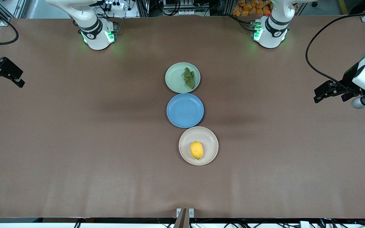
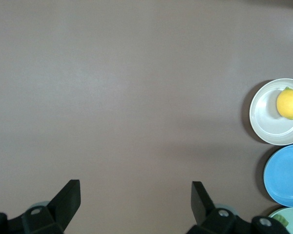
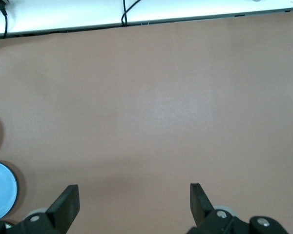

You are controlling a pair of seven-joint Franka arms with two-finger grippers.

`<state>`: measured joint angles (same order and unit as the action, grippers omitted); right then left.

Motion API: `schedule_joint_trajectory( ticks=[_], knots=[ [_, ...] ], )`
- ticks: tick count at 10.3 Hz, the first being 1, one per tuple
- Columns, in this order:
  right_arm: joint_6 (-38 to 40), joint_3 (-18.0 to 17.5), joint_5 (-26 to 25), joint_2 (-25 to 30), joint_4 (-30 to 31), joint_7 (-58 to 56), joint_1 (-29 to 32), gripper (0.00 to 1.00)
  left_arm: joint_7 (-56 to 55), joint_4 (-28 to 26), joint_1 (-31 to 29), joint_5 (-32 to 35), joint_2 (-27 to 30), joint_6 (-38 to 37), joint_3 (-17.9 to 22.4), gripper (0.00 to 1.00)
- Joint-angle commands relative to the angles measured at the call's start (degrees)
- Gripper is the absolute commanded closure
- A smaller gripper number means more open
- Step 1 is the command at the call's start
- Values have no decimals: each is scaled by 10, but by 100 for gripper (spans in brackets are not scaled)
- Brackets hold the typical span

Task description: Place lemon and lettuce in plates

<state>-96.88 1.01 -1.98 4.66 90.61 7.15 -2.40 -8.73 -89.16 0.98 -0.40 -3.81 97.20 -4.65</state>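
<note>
Three plates are lying in a row mid-worktop (image 1: 74, 142). Farthest plate (image 1: 174, 77) is carrying the lettuce (image 1: 189, 78); middle plate (image 1: 185, 110) is touching it; nearest plate (image 1: 209, 139), just beside the middle one, is carrying the lemon (image 1: 196, 149).

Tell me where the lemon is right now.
In the front view, the small oval yellow lemon lies in the round beige-cream plastic plate, which is the plate nearest the front camera, just below the round bright blue plate.
</note>
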Motion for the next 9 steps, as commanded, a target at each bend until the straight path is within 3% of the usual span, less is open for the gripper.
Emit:
schedule_joint_trajectory(
  ticks=[1, 4, 8, 9],
  knots=[
    [20, -10, 11, -13, -27, -7, 19, 0, 15, 37, 10, -12, -4, -34, 5, 0],
    [42, -7, 62, -23, -26, -1, 33, 0, 14, 37, 10, -10, 0, -36, 3, 0],
    [75, -7, 50, -38, -24, -6, 40, 0, 15, 34, 9, -12, 0, -35, 1, 0],
    [77, -7, 27, -38, -24, -6, 38, 0, 16, 35, 9, -13, 0, -35, 2, 0]
  ],
)
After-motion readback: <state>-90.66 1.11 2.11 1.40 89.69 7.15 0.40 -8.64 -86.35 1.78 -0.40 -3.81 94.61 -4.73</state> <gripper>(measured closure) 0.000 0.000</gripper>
